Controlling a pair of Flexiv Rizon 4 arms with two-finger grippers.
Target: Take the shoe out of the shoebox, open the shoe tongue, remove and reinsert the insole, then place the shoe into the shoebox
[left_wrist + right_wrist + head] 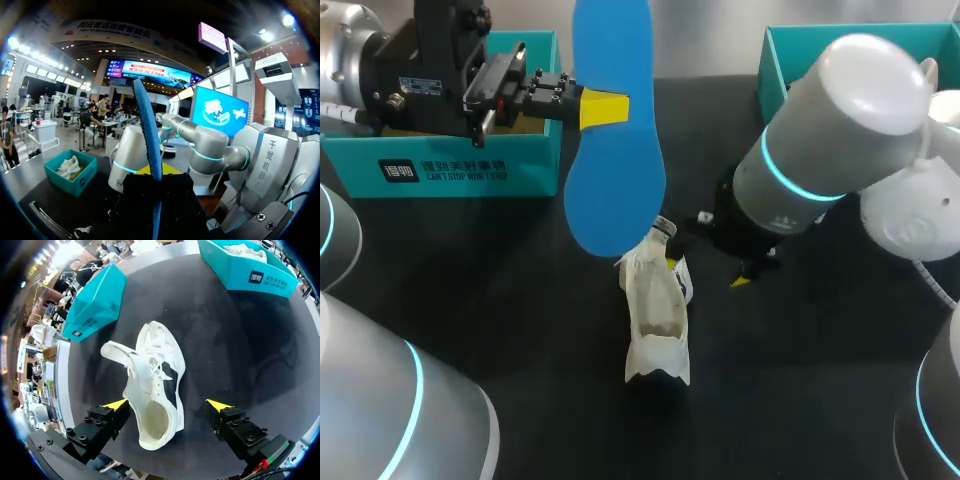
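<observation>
The left hand [605, 108] pinches a thin, flat blue insole [615, 150], held upright above the matte black table [520, 300]. Below it the soft white shoe [152, 385] lies on the table, tongue flopped outward. The right hand's [167, 404] wide-spread fingers are above the table.

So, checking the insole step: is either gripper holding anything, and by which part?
The left gripper pinches the insole at its narrow middle, holding it upright. The right gripper is open above the table, holding nothing.

The shoe [657, 320] lay on the table [520, 300] between a far-left box [440, 170] and a far-right box [780, 60], the insole [615, 130] above it.
</observation>
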